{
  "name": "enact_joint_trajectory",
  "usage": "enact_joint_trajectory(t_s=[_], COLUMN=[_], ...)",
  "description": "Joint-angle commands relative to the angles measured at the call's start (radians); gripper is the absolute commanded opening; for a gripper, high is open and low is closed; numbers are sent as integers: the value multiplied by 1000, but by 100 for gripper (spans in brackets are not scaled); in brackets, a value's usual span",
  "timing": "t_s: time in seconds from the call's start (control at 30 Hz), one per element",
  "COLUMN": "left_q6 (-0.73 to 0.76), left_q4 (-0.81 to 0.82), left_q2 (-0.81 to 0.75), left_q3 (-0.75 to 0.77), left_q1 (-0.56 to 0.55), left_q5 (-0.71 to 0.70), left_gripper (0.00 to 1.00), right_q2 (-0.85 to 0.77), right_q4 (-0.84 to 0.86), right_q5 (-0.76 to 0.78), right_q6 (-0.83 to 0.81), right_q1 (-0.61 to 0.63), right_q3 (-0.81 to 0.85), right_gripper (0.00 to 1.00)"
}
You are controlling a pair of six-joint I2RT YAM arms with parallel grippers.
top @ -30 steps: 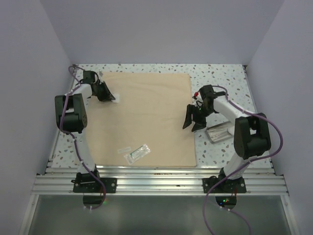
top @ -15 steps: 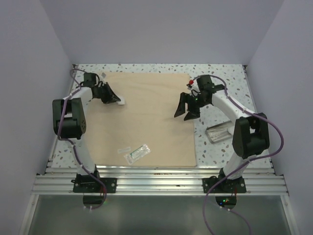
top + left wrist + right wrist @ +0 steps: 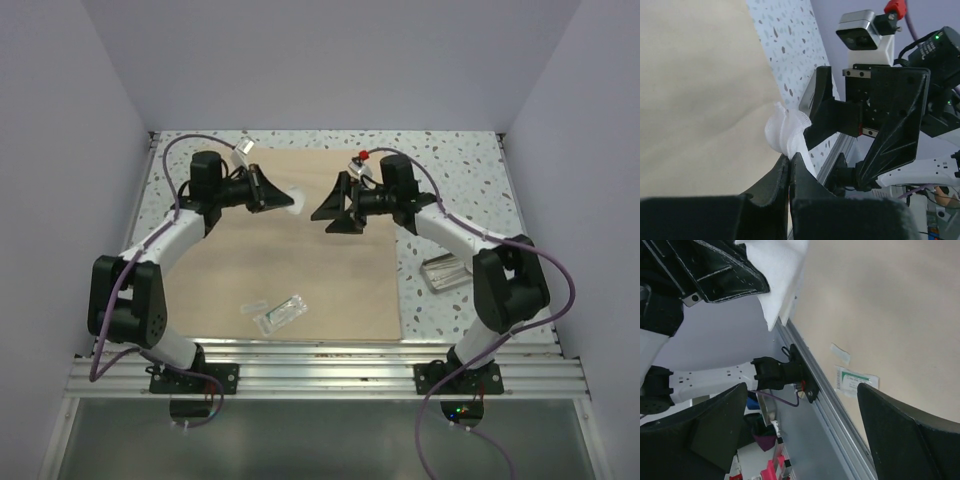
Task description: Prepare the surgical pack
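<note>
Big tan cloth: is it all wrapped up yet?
Not yet. The cloth lies flat with a pouch on it. The left fingers pinch a white wad above it; the right fingers are open. The tray sits beside the cloth; folding is left.

Left gripper (image 3: 283, 197) and right gripper (image 3: 328, 216) face each other tip to tip, close together, above far half of surgical pack (image 3: 300, 265). Gauze wad (image 3: 298, 201) in left gripper tips, between the two, just ahead of right gripper. Pack spread flat on table (image 3: 450, 160), beneath both. Pouch (image 3: 282, 313) on pack by its near edge, well apart from both grippers, toward arm bases. Metal tray (image 3: 447, 271) on table off pack's right edge, well behind right gripper.
</note>
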Motion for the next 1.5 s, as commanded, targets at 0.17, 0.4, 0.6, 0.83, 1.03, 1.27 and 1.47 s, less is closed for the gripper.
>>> enact_joint_trajectory(t_s=[0.17, 0.4, 0.6, 0.83, 1.03, 1.27, 1.47], left_q6=[-187, -195, -196, -221, -227, 64, 282], left_q4=[245, 251, 251, 280, 294, -145, -517], left_q2=[-100, -150, -175, -181, -179, -140, -67], left_q3=[-118, -158, -183, -200, -200, -39, 64], left_q1=[-53, -80, -88, -102, -108, -96, -59], left_q5=[78, 78, 77, 80, 88, -59, -335], left_gripper=[0, 0, 0, 0, 0, 49, 64], right_q2=[-87, -76, -101, -101, -87, -154, -294], right_q4=[380, 509, 509, 558, 599, 272, -159], right_q5=[8, 48, 73, 74, 69, 157, 318], right_q6=[255, 363, 360, 395, 433, 239, 61], right_q1=[46, 52, 52, 63, 71, 45, -153], right_q3=[-91, -148, -177, -185, -193, -165, -179], right_gripper=[96, 75, 70, 57, 31, 0, 0])
